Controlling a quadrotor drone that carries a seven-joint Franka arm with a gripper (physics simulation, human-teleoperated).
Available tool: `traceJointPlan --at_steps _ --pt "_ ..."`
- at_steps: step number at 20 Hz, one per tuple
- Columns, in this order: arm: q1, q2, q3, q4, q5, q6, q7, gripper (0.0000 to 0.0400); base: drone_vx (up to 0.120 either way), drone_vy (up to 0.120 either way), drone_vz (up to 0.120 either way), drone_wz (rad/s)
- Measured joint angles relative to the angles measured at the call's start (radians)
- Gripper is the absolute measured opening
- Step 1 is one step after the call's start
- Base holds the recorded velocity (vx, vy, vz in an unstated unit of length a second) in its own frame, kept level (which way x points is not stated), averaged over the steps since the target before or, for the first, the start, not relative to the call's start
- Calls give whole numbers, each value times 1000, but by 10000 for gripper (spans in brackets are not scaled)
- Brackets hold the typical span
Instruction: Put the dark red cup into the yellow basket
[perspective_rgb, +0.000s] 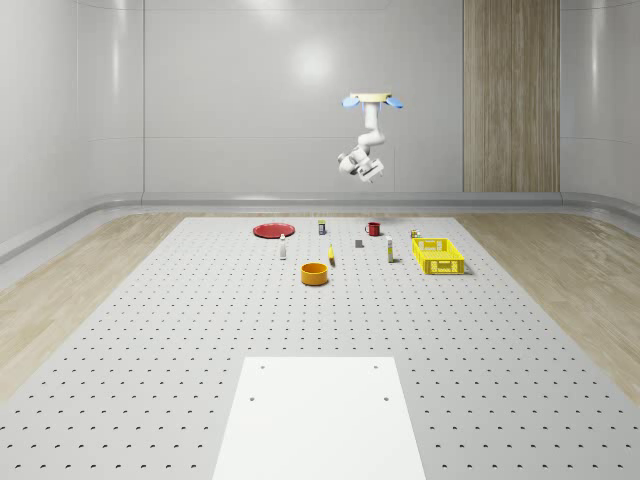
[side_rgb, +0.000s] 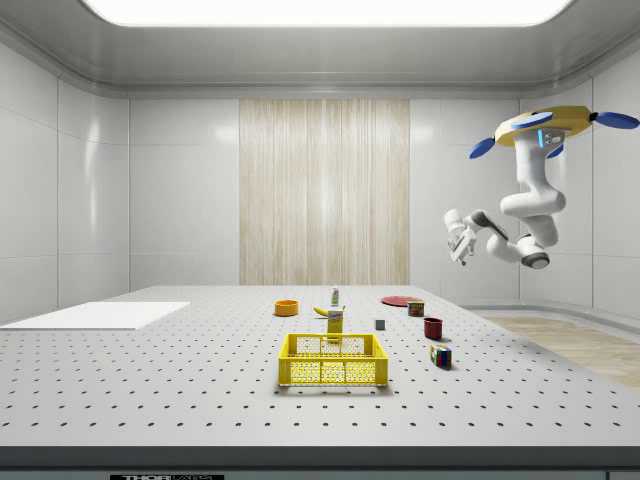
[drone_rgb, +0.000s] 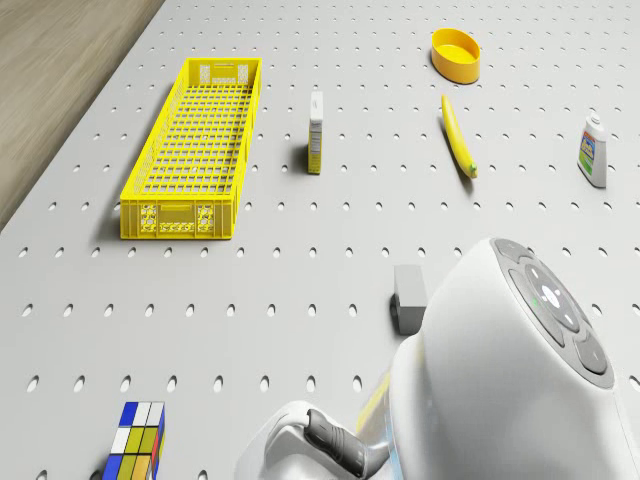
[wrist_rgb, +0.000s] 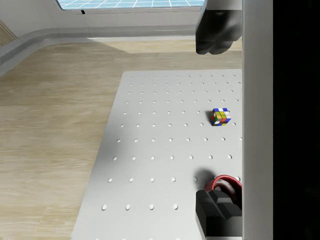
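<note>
The drone (side_rgb: 548, 130) hovers high above the far part of the worktop (perspective_rgb: 200, 330), roughly over the cup (perspective_rgb: 373, 229). The arm is folded under it, so the jaws (side_rgb: 461, 243) hang well above everything. In the wrist view one dark fingertip sits near the top edge and the other near the bottom, with a wide gap between them, so the jaws are spread and hold nothing.

The cup stands upright on the worktop, apart from the basket (perspective_rgb: 439, 255). In the side view it is near the cube (side_rgb: 440, 355), and a small grey block (drone_rgb: 411, 298) lies not far from it. In the wrist view its red rim (wrist_rgb: 226, 183) shows partly behind the lower fingertip.

I think the task is at the beginning: the descent to the cup is not yet done. The risks come mostly from this long way down. If the drone drifts while it descends, a finger could strike the rim and tip the cup or push it toward the cube. A pinch on the thin wall could slip in flight. The basket is narrow and long, so a release off its centre could drop the cup on the rim or outside.
</note>
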Motion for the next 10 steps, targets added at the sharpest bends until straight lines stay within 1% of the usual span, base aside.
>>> traceJointPlan --at_steps 3,5,7,10 --pt "-131 -36 70 -44 -112 -61 89 400 120 0 -120 0" --pt "-196 -57 102 -59 -155 -90 131 400 120 0 -120 0" --pt "-245 -76 126 -67 -181 -110 164 400 120 0 -120 0" --pt "-297 -101 151 -73 -201 -126 198 400 120 0 -120 0"
